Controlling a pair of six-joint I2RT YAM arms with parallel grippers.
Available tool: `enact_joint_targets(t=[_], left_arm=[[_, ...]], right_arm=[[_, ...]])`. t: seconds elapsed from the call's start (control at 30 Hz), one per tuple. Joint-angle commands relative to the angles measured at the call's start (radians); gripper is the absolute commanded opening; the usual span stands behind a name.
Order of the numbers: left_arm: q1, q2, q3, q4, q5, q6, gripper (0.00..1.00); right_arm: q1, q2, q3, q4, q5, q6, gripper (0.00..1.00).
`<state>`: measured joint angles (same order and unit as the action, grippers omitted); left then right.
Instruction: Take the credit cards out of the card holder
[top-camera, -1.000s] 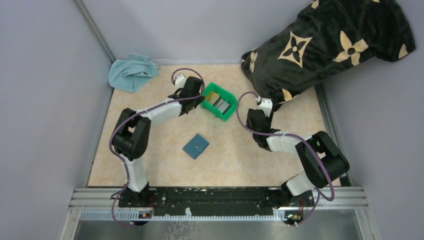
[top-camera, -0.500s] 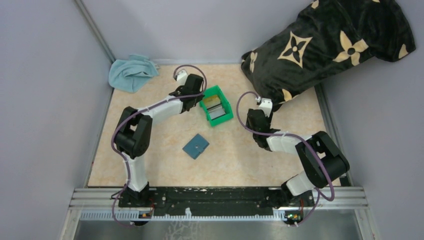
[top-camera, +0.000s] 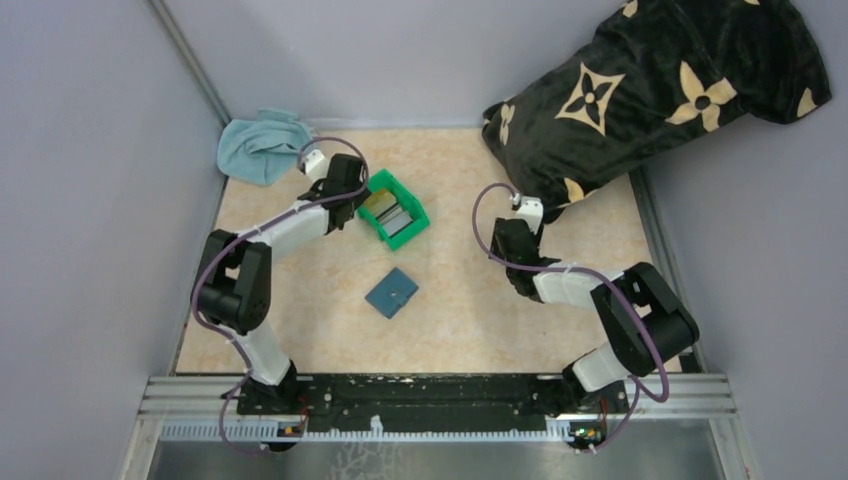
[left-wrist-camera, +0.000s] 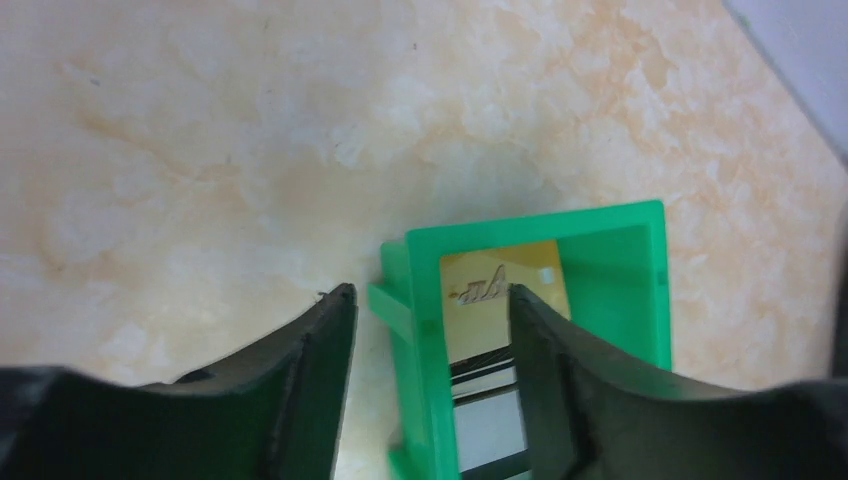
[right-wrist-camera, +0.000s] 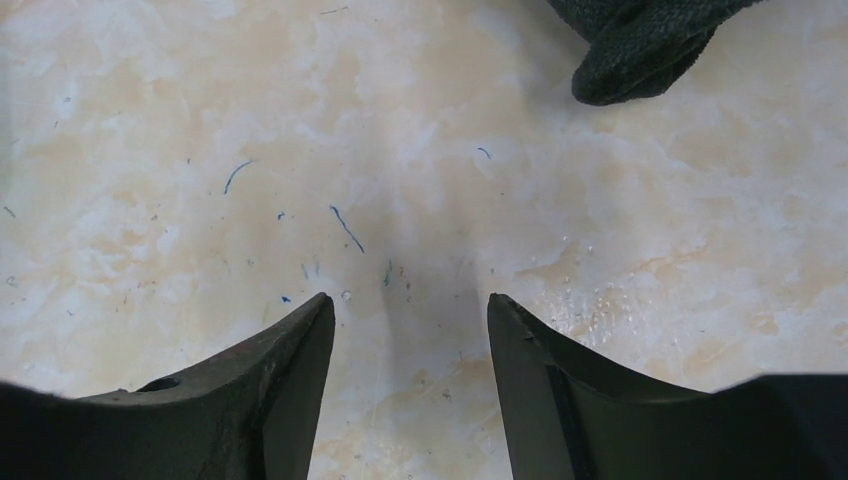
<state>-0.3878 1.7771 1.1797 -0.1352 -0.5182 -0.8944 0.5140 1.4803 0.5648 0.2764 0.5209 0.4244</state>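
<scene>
The card holder (top-camera: 391, 293) is a teal-blue wallet lying folded shut on the table, mid-front. The credit cards (top-camera: 390, 212) lie in a green bin (top-camera: 408, 228). The left wrist view shows a tan card (left-wrist-camera: 505, 300) with a silver-grey card (left-wrist-camera: 490, 430) nearer to me. My left gripper (top-camera: 362, 200) is open astride the bin's left wall (left-wrist-camera: 425, 340): one finger stands outside it, the other inside over the cards, and neither presses the wall. My right gripper (top-camera: 507, 232) hovers open over bare table (right-wrist-camera: 410, 300), holding nothing.
A crumpled light-blue cloth (top-camera: 262, 145) lies in the back left corner. A large black pillow with tan flowers (top-camera: 650, 90) fills the back right; its corner (right-wrist-camera: 640, 45) shows just ahead of my right gripper. Grey walls enclose the table.
The left arm swung left and the green bin slid and turned with it, away from the right arm. The left jaws now stand apart around the wall. The right arm stayed still.
</scene>
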Motion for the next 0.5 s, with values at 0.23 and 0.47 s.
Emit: enact_joint_targets(t=[0.23,0.47], left_arm=[[-0.041,-0.282,-0.240,0.225,0.007,0.108,0.94],[-0.104,-0.463,-0.454,0.269,0.098,0.218,0.08]], right_arm=[[0.100,-0.118,-0.003,0.157,-0.213,-0.156,0.64],[0.317,-0.038,0.087,0.124,-0.427,-0.209,0.37]])
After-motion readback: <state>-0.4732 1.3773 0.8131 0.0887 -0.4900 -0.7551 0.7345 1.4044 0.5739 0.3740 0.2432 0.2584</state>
